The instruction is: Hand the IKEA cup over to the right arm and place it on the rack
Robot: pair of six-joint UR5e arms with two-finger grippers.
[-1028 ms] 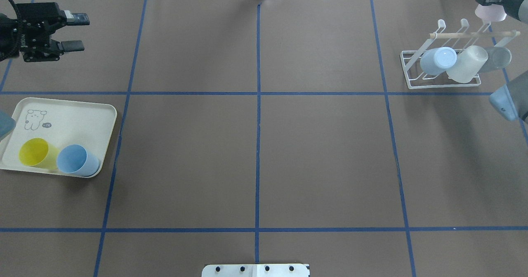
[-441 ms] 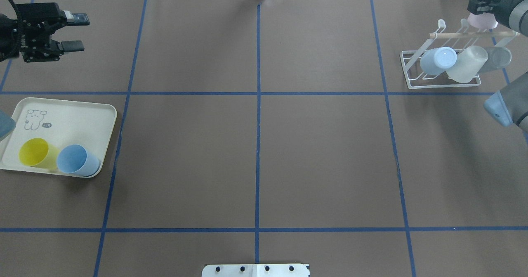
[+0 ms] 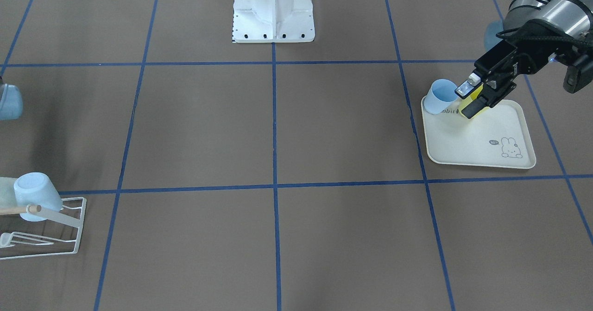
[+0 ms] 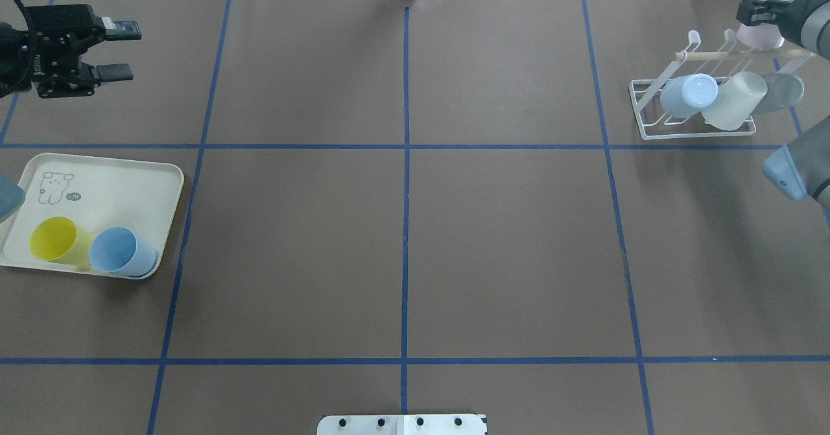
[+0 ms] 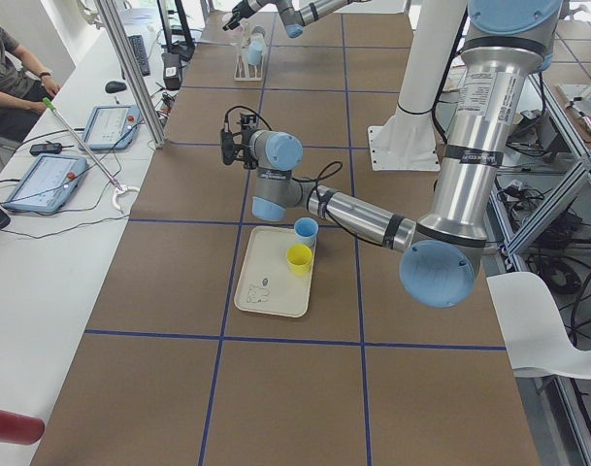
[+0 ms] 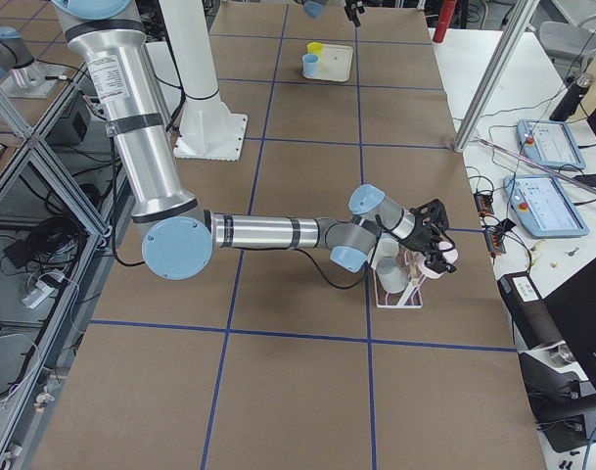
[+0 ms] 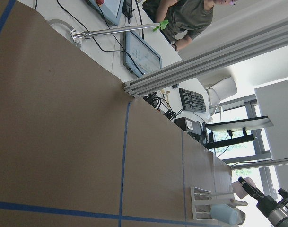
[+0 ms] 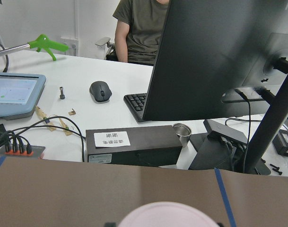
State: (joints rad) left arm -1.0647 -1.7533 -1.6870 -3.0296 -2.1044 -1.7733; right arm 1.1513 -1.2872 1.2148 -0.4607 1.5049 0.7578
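Note:
The IKEA cup (image 4: 769, 28) is pale pink and held upside down at the far right, with my right gripper (image 4: 764, 15) shut on it. It hangs just behind the wooden dowel of the white wire rack (image 4: 643, 112), close to the upturned prong ends; whether it touches them I cannot tell. In the right wrist view the cup's pink base (image 8: 162, 215) fills the bottom edge. The exterior right view shows the cup (image 6: 442, 260) over the rack (image 6: 399, 298). My left gripper (image 4: 118, 50) is open and empty at the far left.
Blue (image 4: 687, 95), translucent white (image 4: 734, 101) and grey (image 4: 782, 91) cups hang on the rack. A cream tray (image 4: 110, 176) at the left holds a yellow cup (image 4: 58, 240) and a blue cup (image 4: 120, 251). Monitors and cables lie past the far edge.
My right gripper has carried the pink cup a little left and down, closer to the rack's dowel. The left arm has not moved.

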